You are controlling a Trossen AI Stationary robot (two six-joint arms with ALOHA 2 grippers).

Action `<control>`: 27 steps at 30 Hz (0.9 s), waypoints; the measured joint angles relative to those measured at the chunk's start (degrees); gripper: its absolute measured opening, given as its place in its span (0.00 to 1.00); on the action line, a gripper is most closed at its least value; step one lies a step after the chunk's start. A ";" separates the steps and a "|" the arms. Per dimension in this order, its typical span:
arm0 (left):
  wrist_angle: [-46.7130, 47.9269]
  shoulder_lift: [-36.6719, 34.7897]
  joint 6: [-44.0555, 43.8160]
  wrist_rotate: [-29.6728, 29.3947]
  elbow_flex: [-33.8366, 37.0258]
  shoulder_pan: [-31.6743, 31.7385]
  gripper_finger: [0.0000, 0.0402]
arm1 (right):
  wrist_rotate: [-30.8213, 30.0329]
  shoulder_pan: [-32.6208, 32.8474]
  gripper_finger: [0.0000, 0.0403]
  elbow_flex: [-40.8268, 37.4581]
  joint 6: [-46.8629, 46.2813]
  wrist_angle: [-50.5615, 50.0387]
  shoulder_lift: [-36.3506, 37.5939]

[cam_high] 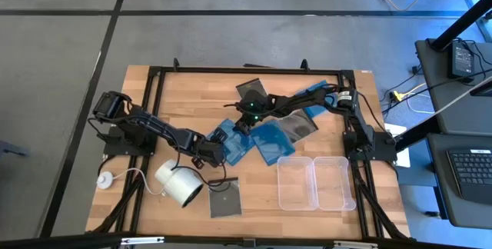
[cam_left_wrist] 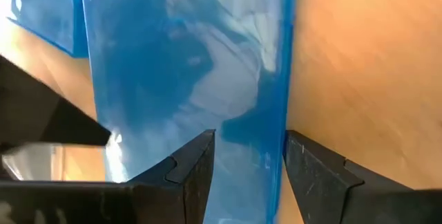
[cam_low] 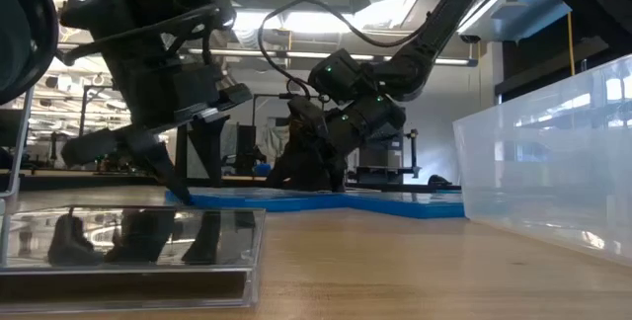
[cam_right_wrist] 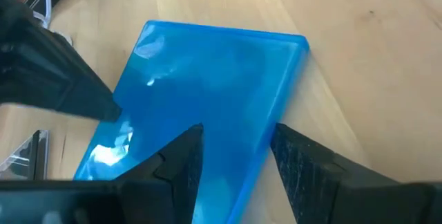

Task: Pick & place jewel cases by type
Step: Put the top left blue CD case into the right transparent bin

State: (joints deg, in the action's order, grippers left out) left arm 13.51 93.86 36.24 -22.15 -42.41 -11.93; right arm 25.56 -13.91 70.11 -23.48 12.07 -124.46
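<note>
Blue jewel cases point(cam_high: 240, 147) lie flat and partly overlapped at the table's middle, another point(cam_high: 270, 143) beside them. Dark grey jewel cases point(cam_high: 298, 126) lie at the far side point(cam_high: 254, 91), under the right arm and at the near edge point(cam_high: 224, 197). My left gripper point(cam_high: 217, 147) stands open and tipped down over a blue case point(cam_left_wrist: 186, 79), its fingers on either side of the case's long edge point(cam_left_wrist: 280, 113). From the far right my right gripper point(cam_high: 244, 124) stands open over a blue case point(cam_right_wrist: 207, 86), astride that case's edge point(cam_right_wrist: 283, 99). My left gripper has its fingertips point(cam_low: 176, 188) down at the near end of the blue case point(cam_low: 197, 200) in the low view. Whether they touch it I cannot tell.
A white cylinder point(cam_high: 181, 184) lies near the left arm, its cable point(cam_high: 127, 175) running to the table's left. Two clear trays point(cam_high: 315, 181) stand side by side at the near right. The black frame point(cam_high: 231, 70) rims the table.
</note>
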 joint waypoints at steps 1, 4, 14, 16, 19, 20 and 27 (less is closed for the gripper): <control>-0.52 0.00 0.58 -0.12 0.00 -0.12 0.42 | 0.25 -0.05 0.44 0.01 0.04 -0.35 -0.02; -1.53 0.12 1.08 -2.46 -0.02 -0.67 0.42 | 0.94 -0.05 0.45 0.09 0.19 -1.02 -0.02; -3.34 0.33 -0.79 -8.81 -0.02 -1.51 0.42 | 2.21 -0.05 0.45 0.07 -0.03 -1.56 0.00; -3.34 0.29 -0.99 -9.05 -0.02 -1.58 0.42 | 2.34 -0.05 0.45 0.03 0.36 -1.58 0.01; -3.35 0.26 -1.78 -9.03 -0.02 -1.59 0.41 | 3.78 -0.05 0.45 -0.04 1.14 -1.28 0.00; -3.36 0.23 -2.30 -8.91 -0.02 -1.56 0.41 | 4.94 -0.12 0.45 -0.05 1.44 -0.84 0.00; -3.43 -0.07 -3.97 -8.45 -0.22 -1.17 0.31 | 14.89 0.19 0.44 -0.20 2.60 2.37 -0.17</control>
State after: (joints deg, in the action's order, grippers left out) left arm 10.09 93.80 32.26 -30.60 -42.63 -13.10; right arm 40.45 -13.71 69.91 -20.87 14.44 -124.64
